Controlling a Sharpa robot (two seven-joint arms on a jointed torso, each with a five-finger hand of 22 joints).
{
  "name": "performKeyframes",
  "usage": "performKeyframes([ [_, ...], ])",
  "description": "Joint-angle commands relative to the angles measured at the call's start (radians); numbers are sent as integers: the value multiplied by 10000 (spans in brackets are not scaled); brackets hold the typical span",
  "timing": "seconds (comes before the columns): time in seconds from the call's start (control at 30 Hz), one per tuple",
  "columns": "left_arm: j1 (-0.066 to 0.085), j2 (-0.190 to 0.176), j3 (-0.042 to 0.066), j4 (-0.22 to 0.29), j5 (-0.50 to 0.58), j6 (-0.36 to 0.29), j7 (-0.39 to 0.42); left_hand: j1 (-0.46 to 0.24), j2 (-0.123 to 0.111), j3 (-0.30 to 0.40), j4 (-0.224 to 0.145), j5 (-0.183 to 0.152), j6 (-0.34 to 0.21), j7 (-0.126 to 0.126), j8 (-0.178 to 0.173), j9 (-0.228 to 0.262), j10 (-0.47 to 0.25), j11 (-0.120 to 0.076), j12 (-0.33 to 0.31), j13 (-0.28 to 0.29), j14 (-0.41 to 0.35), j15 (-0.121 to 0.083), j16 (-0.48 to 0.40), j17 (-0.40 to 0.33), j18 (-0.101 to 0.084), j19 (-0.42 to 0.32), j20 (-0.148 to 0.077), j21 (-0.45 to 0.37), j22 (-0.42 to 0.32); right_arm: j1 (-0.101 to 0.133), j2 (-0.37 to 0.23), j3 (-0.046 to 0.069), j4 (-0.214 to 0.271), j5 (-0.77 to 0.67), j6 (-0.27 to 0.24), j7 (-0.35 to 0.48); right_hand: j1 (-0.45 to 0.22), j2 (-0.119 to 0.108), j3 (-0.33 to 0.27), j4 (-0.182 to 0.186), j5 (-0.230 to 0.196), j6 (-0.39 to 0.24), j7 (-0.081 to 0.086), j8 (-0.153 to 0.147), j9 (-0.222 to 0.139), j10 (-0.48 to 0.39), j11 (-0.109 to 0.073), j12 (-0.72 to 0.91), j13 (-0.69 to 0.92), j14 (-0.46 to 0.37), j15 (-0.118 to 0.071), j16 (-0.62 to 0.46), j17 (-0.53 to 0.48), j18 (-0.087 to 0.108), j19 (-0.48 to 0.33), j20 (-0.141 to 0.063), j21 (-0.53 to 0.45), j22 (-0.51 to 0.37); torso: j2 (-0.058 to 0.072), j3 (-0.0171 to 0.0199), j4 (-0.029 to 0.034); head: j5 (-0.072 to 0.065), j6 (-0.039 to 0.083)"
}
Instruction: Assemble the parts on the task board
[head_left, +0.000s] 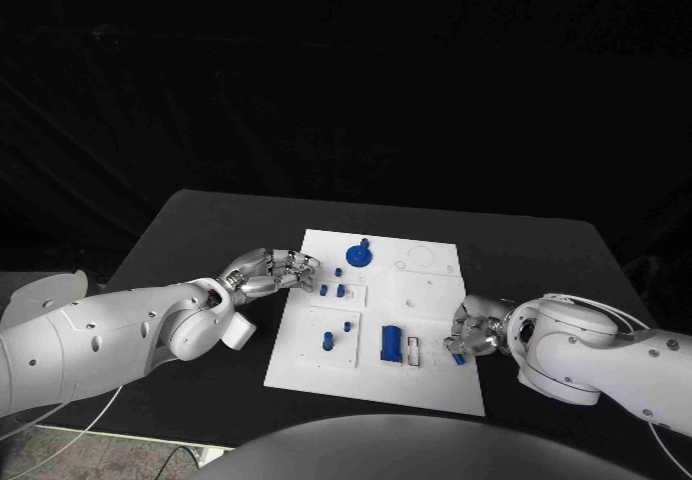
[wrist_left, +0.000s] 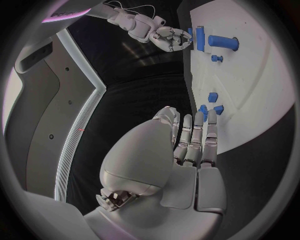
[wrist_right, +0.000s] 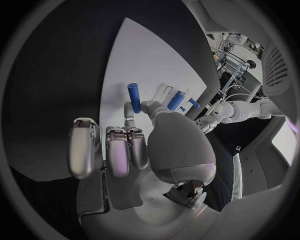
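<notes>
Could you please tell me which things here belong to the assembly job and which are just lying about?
Belong to the job:
task board
blue parts, such as the long block and the round piece
left hand
right hand

Just there:
black table

a black table (head_left: 202, 225) stands before a dark backdrop, pale floor beneath

No text, label, brand, number or sign can be read anywhere here: the white task board (head_left: 433, 300), the blue parts (head_left: 392, 343) and the dark tabletop (head_left: 202, 230) all carry no legible marking.
</notes>
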Motion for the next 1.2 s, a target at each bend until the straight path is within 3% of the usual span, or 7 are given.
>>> performKeyframes([
  [0.03,-1,30,7,14,12,178,89,97,-36,75,4,51,21,54,31,-8,29,21,21,-14,3,40,64,-9,-38,3,-40,-67,10,68,65,-3,1,2441,-492,164,-175,-47,986,-915,58,50,-54,35,80,1013,-51,38,2631,943,11,-18,2123,-26,327,47,-28,1955,-2,-3,18,5,2],
  [0.23,-1,20,7,29,12,163,82,97,-36,75,4,51,21,54,31,-8,29,21,21,-14,3,40,64,-9,-38,3,-40,-67,10,123,257,-4,-197,4272,-610,65,-427,18,1107,-868,68,-33,-54,80,249,1013,-62,38,2631,937,2,-30,2091,-11,306,37,-104,1934,-4,-7,14,1,2],
  [0.47,-1,16,7,39,12,161,81,97,-36,75,4,51,21,54,31,-8,29,21,21,-14,3,40,64,-9,-38,3,-40,-67,10,67,458,-8,-406,5160,-822,26,-658,115,1203,-796,-138,-104,-60,117,395,1013,-69,38,2631,929,-3,-46,2053,15,267,31,-223,1899,3,-2,-2,32,2],
  [1.2,-1,25,7,36,12,192,61,97,-40,101,-5,54,19,57,33,-9,33,25,18,-32,-4,42,60,-18,-41,-2,-41,-68,22,-168,817,-10,-575,5323,-1612,591,-873,158,1306,-766,-348,-330,-14,54,520,1013,-36,38,2631,876,16,-158,1805,67,175,40,-484,1822,0,-4,5,34,2],
])
